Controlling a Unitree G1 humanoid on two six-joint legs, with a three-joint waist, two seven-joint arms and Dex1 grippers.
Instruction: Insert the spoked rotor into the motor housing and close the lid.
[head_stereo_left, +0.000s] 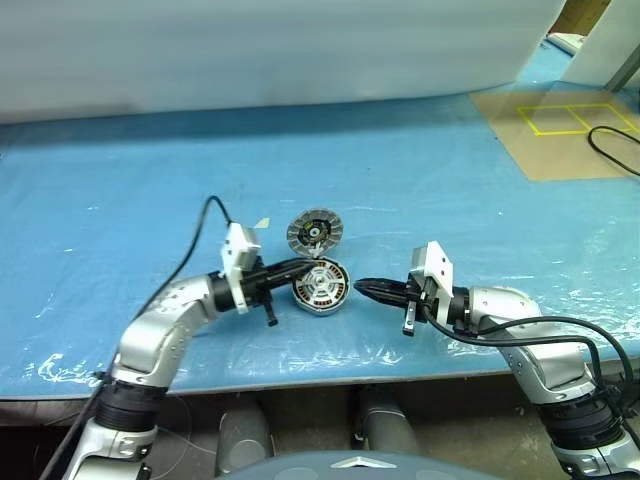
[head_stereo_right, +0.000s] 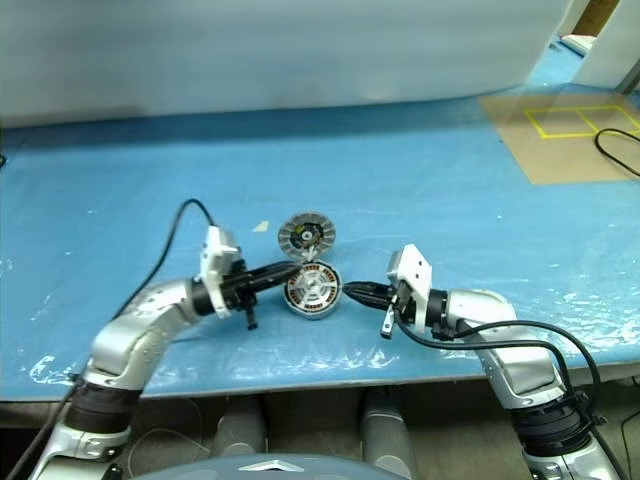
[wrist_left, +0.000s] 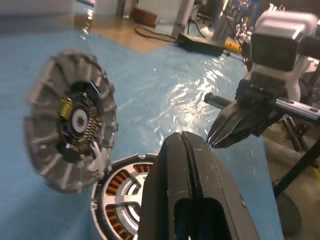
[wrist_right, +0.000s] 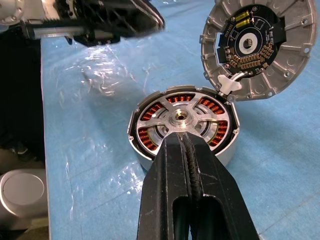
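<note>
Rotor (wrist_right: 183, 119) seated in housing (wrist_right: 150, 159), by appearance. Lid (wrist_right: 260, 47) standing open on rim; closing remains. Left gripper (head_stereo_left: 306, 265), right gripper (head_stereo_left: 362, 287): pressed together, empty.

Blue plastic sheet (head_stereo_left: 150, 190) covers table; brown board (head_stereo_left: 560, 130) with yellow tape squares, black cable (head_stereo_left: 612, 150) beside.

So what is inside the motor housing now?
Inside the motor housing sits the spoked rotor, with copper windings showing between its spokes. The right fingers cover its near edge. The lid stands open.
</note>
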